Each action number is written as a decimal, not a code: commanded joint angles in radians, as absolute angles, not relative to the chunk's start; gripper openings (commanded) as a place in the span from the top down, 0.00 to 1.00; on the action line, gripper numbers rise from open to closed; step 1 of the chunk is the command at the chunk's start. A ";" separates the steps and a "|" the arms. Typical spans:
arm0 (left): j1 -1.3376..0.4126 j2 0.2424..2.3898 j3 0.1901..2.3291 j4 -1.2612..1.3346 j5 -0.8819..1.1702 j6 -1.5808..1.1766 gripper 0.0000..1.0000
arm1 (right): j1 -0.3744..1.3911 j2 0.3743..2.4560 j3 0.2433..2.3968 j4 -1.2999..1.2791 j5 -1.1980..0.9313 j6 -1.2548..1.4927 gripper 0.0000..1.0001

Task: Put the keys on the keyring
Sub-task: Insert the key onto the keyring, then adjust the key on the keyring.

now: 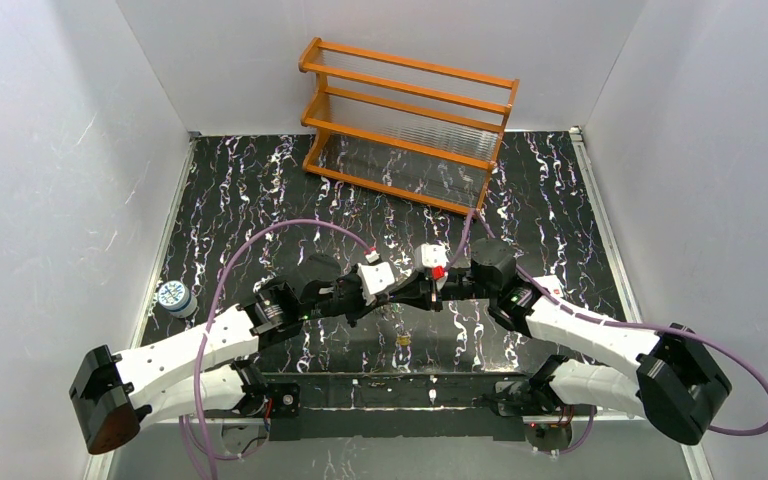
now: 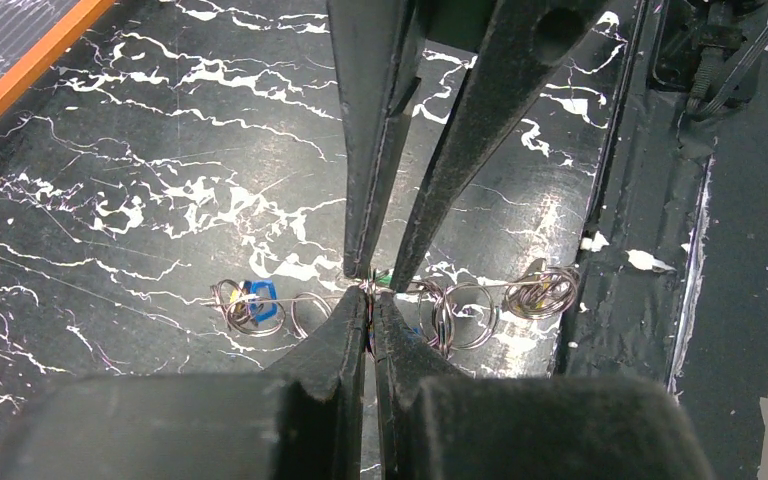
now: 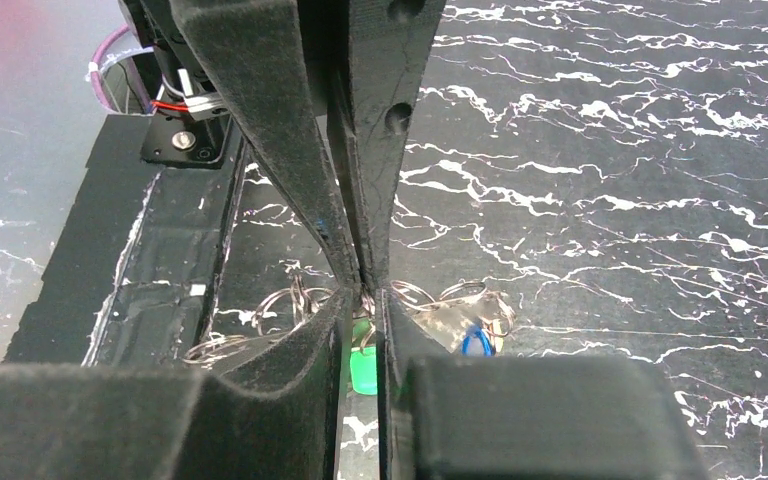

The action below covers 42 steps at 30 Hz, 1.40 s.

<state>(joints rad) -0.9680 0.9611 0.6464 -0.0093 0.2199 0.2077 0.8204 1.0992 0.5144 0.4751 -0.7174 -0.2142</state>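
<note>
1. Closest up, the left gripper (image 2: pixel 370 300) fills the bottom of its own view. Its two fingers (image 2: pixel 330 350) are squeezed tight, tip to tip. A tiny shiny bit of wire sits right at the tips. I cannot tell if it is the keyring.
2. Facing it, the right gripper (image 2: pixel 378 268) points its tips at the left tips, and they almost touch. Its fingers (image 3: pixel 290 380) are very close, with only a thin slit between them. I cannot tell if they pinch anything.
3. Through that slit a green key (image 3: pixel 363 368) shows.
4. Just below the tips, the keys hang in a row well above the black table (image 2: pixel 160 150), mixed in with silver rings (image 2: pixel 465 315). A blue key (image 2: pixel 257 300) is at one end. A yellow key (image 2: pixel 532 295) is at the other end.
</note>
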 commanded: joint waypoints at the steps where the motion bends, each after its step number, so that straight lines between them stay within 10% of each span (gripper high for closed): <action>1: -0.983 0.946 0.685 0.042 0.258 0.222 1.00 | 0.823 1.110 0.551 0.483 -0.716 -0.256 0.77; 8: -0.988 0.942 0.683 0.046 0.263 0.233 1.00 | 0.824 1.121 0.562 0.464 -0.707 -0.276 0.70; 12: -0.991 0.945 0.683 0.046 0.262 0.233 1.00 | 0.823 1.126 0.568 0.458 -0.716 -0.285 0.98; 19: -0.991 0.931 0.673 0.048 0.244 0.233 1.00 | 0.824 1.119 0.571 0.441 -0.732 -0.300 0.99; 23: -0.992 0.876 0.640 0.057 0.200 0.223 0.71 | 0.824 1.076 0.544 0.450 -0.706 -0.299 0.99; 30: -0.992 0.702 0.521 0.159 0.135 0.191 0.56 | 0.824 0.974 0.385 0.701 -0.701 -0.246 0.99; 42: -0.992 0.601 0.390 0.308 0.237 0.227 0.64 | 0.823 0.930 0.343 0.855 -0.839 -0.259 0.99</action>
